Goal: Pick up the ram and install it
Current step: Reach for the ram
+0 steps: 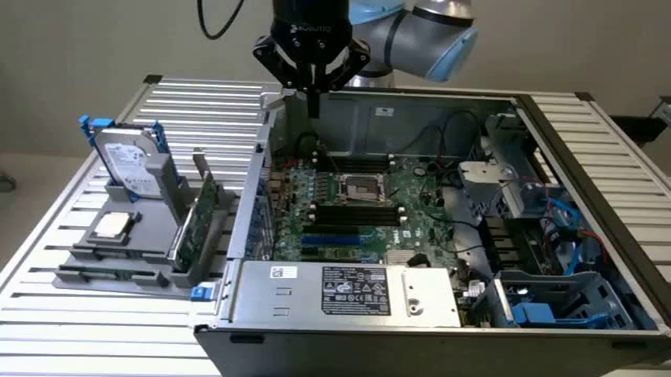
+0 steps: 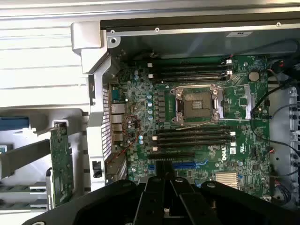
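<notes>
The gripper (image 1: 313, 100) hangs over the back corner of the open computer case (image 1: 587, 157), on the exterior view's left. Its jaws are pressed together. A thin dark tip points down from them. I cannot make out anything held there. In the wrist view the gripper (image 2: 164, 169) is a black shape, cut off by the picture's edge, and it hides part of the green board (image 2: 187, 108) below.

The ram (image 1: 105, 273) seems to lie well apart from the gripper. It looks like a long, thin, dark strip at the near end of the gray holder (image 1: 94, 251) on the white slatted tabletop (image 1: 63, 338). It is small and hard to make out, so I am not sure of it.

The holder also carries a hard drive (image 1: 131, 161) standing up, a square silver chip (image 1: 113, 225) lying flat, and a tall green card (image 1: 194, 224) on its edge just beside the case. The wrist view shows that card (image 2: 61, 164) too.

The arm (image 1: 419, 31) is cut off at the top of the exterior view. Wires and blue parts crowd the case on that view's right.
</notes>
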